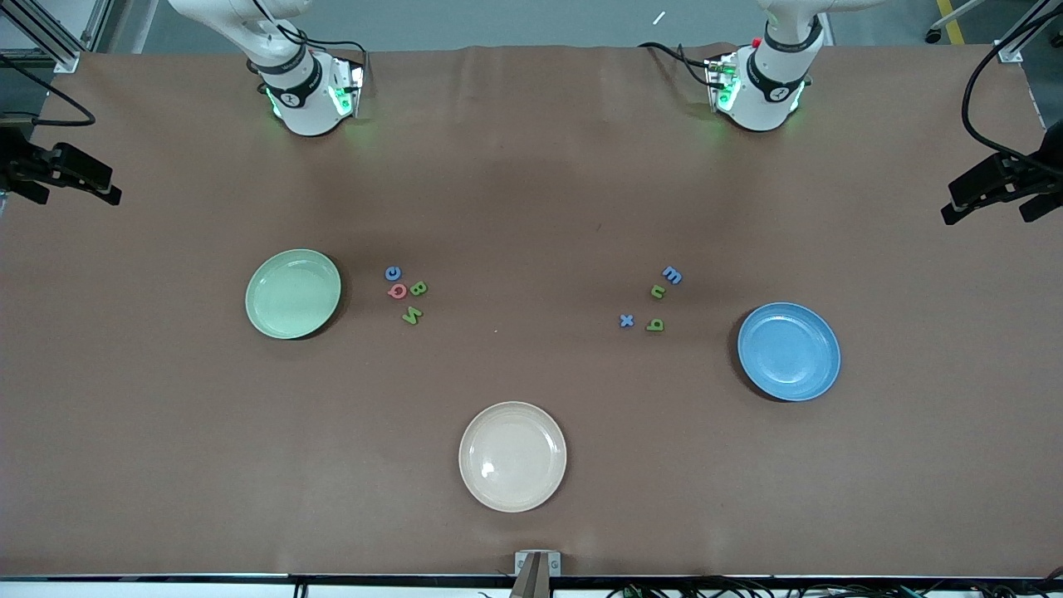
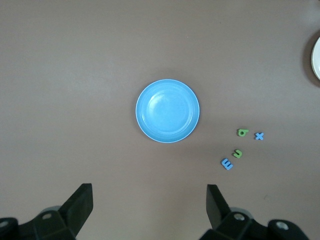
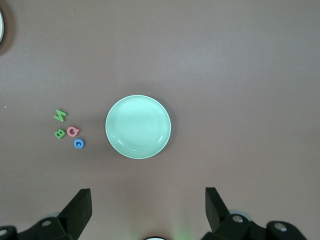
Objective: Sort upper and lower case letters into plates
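A: At which step are we now?

B: I think at the very beginning. No letter is in a plate yet. The mint green plate (image 1: 292,293) lies toward the right arm's end of the table, and it is empty. Just beside it, toward the middle, is one small group: a blue C (image 1: 393,272), a pink Q (image 1: 397,291), a green B (image 1: 418,288) and a green N (image 1: 411,314).

A: And in the middle?

B: A cream-white plate (image 1: 512,456), nearer to the front camera than all the rest. It seems not part of the sorting.

A: Then the other end?

B: A second group: a blue x (image 1: 626,321), a green letter that looks like b (image 1: 655,325), a green n (image 1: 657,291) and a blue m (image 1: 672,275). Beside them is the bright blue plate (image 1: 789,351), shallow, round, also empty.

A: The grippers?

B: The right gripper (image 3: 148,212) hangs high over the green plate with jaws spread wide, holding nothing. The left gripper (image 2: 150,210) is the same over the blue plate. Both arms wait.

A: The next move?

B: In my judgement, one arm must go down to its near group. The letters are small, flat and close together, so the fingers must take one without pushing the neighbours.
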Robot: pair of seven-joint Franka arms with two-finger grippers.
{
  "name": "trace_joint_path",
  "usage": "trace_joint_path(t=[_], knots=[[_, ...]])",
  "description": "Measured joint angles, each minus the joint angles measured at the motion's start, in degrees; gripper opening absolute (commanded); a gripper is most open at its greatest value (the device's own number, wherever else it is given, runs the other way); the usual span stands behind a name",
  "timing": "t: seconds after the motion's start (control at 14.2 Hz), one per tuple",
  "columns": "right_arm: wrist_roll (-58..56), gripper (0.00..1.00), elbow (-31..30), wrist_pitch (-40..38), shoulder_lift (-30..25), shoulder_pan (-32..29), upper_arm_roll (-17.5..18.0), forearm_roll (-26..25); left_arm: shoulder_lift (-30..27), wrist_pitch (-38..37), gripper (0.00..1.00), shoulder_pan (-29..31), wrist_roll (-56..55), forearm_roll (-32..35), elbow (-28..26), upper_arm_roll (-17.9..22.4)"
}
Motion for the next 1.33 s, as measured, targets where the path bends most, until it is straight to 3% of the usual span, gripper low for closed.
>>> trace_joint_path(t=[0.56,1.33], knots=[[0.0,1.00,0.0,0.0,0.0,0.1,0.0,0.0,0.7,0.0,1.00,-0.1,0.0,0.0,-0.3,0.0],[0.0,1.00,0.0,0.1,-0.6,0.1,0.5,0.0,8.2,4.1,1.00,-1.4,0.1,0.5,-0.4,-2.6]])
